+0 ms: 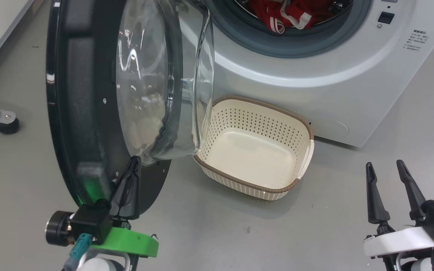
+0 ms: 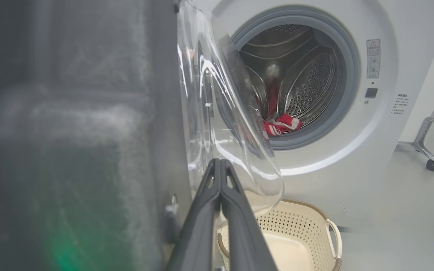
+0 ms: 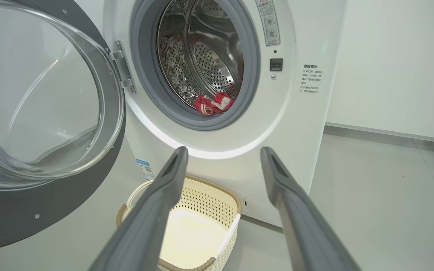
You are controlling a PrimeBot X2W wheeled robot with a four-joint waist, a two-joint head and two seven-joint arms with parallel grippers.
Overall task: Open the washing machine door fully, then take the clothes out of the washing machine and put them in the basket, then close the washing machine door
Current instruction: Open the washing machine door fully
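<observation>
Washing machine door (image 1: 70, 113) is swung out from the washing machine (image 1: 315, 94), hanging on the hinge (image 3: 123, 67) at the port's left in the right wrist view. In the head view it's nearly edge-on, black rim toward the camera's left, glass bowl (image 1: 156, 75) bulging toward the basket. Port is uncovered: grey gasket (image 1: 296, 41), steel drum (image 3: 209, 56) visible behind it. The clothes (image 1: 277, 15) sit in the drum at the bottom front, just behind the gasket lip, red with white stripes, bunched up; same heap in the left wrist view (image 2: 281, 124) and the right wrist view (image 3: 213, 104). Basket (image 1: 262, 120) is on the grey floor right at the foot of the machine, below the port, one corner under the door's glass bowl in the head view; the cream bottom shows. Blue label (image 3: 145, 169) on the machine front, just above the basket's rim (image 3: 209, 203). Left gripper (image 1: 135, 162) has its fingers pressed together with nothing between them, pointing up along the door's inner side, tips at the lower edge of the glass; in its own camera (image 2: 220, 162) the door (image 2: 70, 131) is a blurred dark wall just beside the fingers. Can't tell whether they touch it. Right gripper (image 1: 384, 165) is well clear of the door and basket, low at the right over bare floor, fingers spread wide, holding nothing; its camera (image 3: 224, 150) looks at the port and basket. A castor leg (image 1: 6, 124) stands on the floor left of the door.
</observation>
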